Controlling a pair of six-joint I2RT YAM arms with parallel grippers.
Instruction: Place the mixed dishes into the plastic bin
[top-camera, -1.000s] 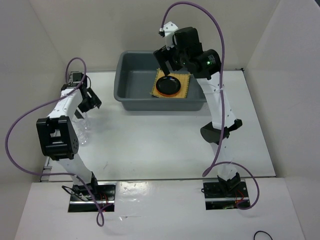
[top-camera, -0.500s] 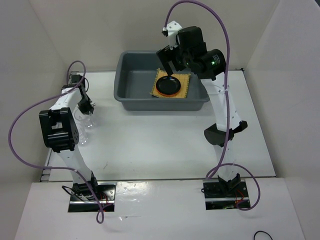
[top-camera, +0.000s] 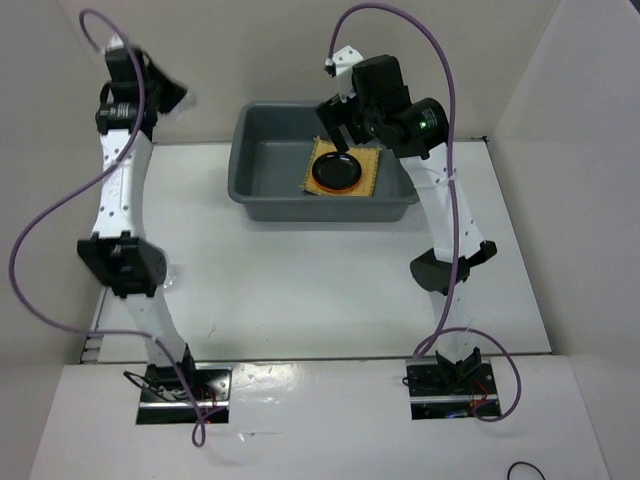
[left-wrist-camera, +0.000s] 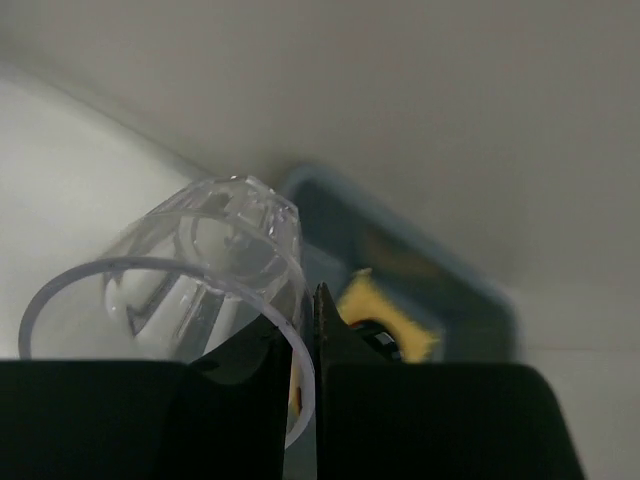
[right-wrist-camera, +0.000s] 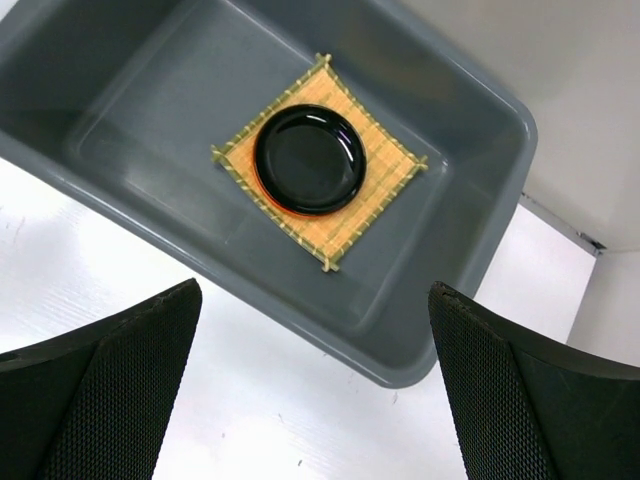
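Left wrist view, the grey bin (left-wrist-camera: 430, 275) is pure blur, and the left hand (left-wrist-camera: 302, 340) hides the near rim of the clear cup (left-wrist-camera: 200, 270). The orange plate (right-wrist-camera: 272, 198) barely peeks out from under the black plate (right-wrist-camera: 308, 158).

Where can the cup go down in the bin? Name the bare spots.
Bare: floor of the plastic bin between its left wall and the woven mat. Crowded: the right half, where the black plate sits on the mat below the open right gripper.

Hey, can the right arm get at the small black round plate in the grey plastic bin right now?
Probably yes. The right gripper hangs open above the large grey plastic bin, and the small black round plate lies uppermost on the tan woven square mat, nothing covering it.
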